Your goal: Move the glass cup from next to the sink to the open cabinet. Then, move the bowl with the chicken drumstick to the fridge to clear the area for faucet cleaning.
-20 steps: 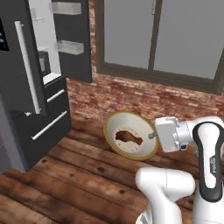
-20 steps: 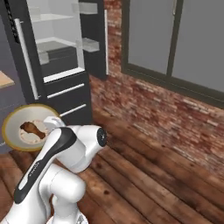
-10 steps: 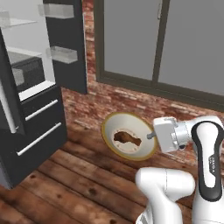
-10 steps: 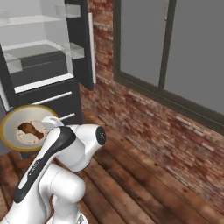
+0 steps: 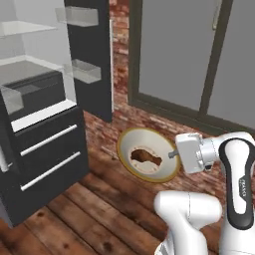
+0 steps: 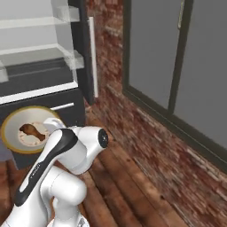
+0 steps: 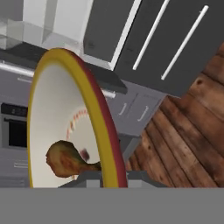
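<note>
One gripper (image 5: 174, 154) is clamped on the rim of the bowl (image 5: 142, 144), holding it above the wooden floor (image 5: 94, 209) with the chicken drumstick (image 5: 147, 157) inside. Beyond the bowl stands the fridge (image 5: 45, 134), door open, glass shelves exposed.

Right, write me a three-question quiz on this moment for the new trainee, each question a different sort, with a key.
1. True or false: the chicken drumstick lies inside the bowl.
2. Multiple choice: the tool is A) open above the bowl, B) shut on the bowl's rim, C) shut on the drumstick.
3. Fill in: the fridge stands with its door ____, shelves showing.

Key:
1. True. The drumstick sits on the cream centre.
2. B. In the hand view the golden rim runs down to the tool, and the bowl hangs above the wooden floor.
3. Open.
</note>
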You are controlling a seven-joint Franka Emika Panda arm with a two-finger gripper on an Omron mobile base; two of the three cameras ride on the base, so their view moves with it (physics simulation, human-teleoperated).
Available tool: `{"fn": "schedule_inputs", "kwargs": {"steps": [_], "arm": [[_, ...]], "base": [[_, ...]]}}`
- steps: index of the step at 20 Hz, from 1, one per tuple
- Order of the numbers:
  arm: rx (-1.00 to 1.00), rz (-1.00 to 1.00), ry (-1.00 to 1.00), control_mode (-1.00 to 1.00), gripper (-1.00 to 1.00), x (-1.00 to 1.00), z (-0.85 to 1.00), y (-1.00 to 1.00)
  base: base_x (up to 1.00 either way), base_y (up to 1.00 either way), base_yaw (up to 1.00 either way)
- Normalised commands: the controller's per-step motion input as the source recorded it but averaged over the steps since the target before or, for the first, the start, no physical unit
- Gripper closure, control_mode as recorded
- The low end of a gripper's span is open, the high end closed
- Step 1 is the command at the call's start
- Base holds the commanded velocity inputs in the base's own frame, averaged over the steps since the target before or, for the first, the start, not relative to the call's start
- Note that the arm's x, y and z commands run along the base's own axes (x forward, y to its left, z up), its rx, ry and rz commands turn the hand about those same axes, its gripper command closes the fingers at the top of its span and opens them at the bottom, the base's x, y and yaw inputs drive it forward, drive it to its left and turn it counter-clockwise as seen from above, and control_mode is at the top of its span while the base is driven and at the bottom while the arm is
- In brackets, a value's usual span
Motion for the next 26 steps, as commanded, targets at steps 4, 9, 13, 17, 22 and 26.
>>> {"fn": "schedule_inputs", "kwargs": {"steps": [4,9,13,17,22,26], "arm": [[0.00,0.00,0.00,1.00,1.00,0.00,0.00,0.00],[0.00,0.00,0.00,1.00,1.00,0.00,0.00,0.00],[0.00,0.00,0.00,1.00,1.00,0.00,0.00,0.00],[0.00,0.00,0.00,1.00,1.00,0.00,0.00,0.00],[0.00,0.00,0.00,1.00,1.00,0.00,0.00,0.00],[0.00,0.00,0.00,1.00,1.00,0.00,0.00,0.00]], "base": [[0.97,-0.30,0.52],[1.00,-0.39,0.48],[0.88,-0.11,0.45],[0.27,0.06,0.20],[0.09,0.10,0.15],[0.42,0.03,0.23]]}}
